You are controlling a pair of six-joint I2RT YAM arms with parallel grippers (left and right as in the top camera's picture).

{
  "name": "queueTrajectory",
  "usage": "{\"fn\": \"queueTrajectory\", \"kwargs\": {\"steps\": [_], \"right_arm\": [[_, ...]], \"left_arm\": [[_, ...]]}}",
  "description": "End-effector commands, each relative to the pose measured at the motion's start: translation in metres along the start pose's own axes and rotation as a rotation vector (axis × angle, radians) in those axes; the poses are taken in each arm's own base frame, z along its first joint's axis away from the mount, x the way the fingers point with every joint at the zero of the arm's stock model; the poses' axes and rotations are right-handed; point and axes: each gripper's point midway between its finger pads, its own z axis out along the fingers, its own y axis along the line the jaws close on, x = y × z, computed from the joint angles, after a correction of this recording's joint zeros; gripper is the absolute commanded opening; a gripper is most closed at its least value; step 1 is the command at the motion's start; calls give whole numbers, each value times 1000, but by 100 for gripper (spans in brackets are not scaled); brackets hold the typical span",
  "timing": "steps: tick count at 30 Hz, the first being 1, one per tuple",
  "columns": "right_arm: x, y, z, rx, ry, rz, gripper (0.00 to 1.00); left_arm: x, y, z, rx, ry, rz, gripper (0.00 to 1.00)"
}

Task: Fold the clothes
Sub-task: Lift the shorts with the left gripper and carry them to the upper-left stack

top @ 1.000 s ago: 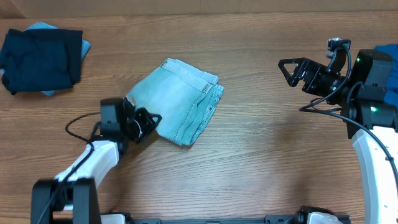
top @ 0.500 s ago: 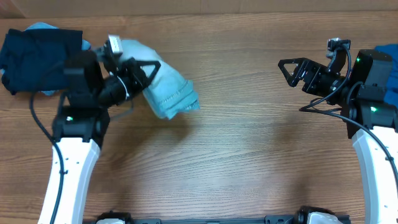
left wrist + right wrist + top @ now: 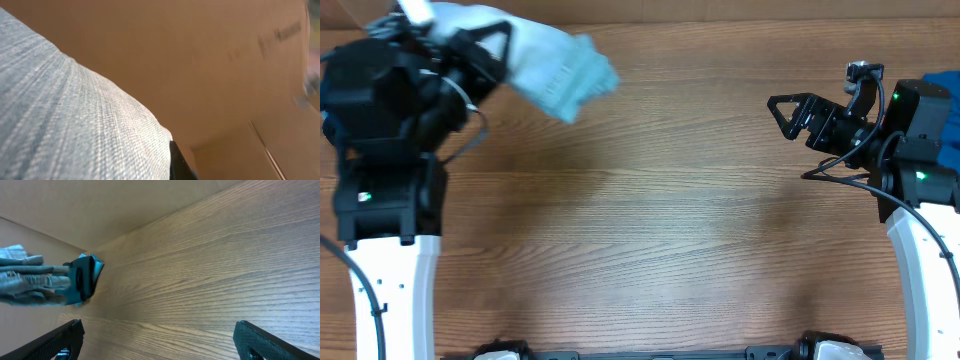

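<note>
My left gripper [image 3: 488,48] is raised high at the back left and shut on the folded pale denim shorts [image 3: 558,66], which hang in the air to its right. In the left wrist view the denim [image 3: 65,115] fills the left half beside one black finger [image 3: 177,164]. The shorts also show far off in the right wrist view [image 3: 30,277]. My right gripper [image 3: 790,115] is open and empty above the table at the right, its fingers [image 3: 160,340] spread wide. The dark navy garment is hidden under my left arm. A royal-blue garment [image 3: 945,82] lies behind my right arm.
The wooden table [image 3: 650,220] runs across the view. A tan cardboard wall [image 3: 210,60] stands along the back edge. My left arm's white link [image 3: 390,280] stands at the front left, and my right arm [image 3: 920,240] at the right edge.
My left gripper has lifted the denim shorts off the table and carried them up and towards the back left, to the right of the dark navy garment. The right arm has not moved.
</note>
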Motion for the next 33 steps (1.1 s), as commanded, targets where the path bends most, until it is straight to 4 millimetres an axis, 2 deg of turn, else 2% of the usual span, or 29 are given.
{"fn": "queueTrajectory", "kwargs": {"steps": [1,5,12,16,24,30,33], "right_arm": [[-8,6,-4,-6,-21,-24,100],[-8,5,-4,-5,-18,-21,100],[-7,5,-4,-5,-15,-19,100],[-7,5,-4,-5,-15,-19,100],[1,2,-4,6,15,8,100],[9,0,-4,16,45,34,100],[12,-1,-4,19,54,43,100]], "left_arm": [[-65,8,-18,-47,-204,29,4],[-98,34,-7,-38,-227,46,4],[-154,87,44,-31,-227,55,4],[-183,118,63,-62,-257,53,4],[-226,175,62,-111,-310,82,4],[-250,193,59,-79,-383,117,4],[-255,210,64,-94,-414,94,4]]}}
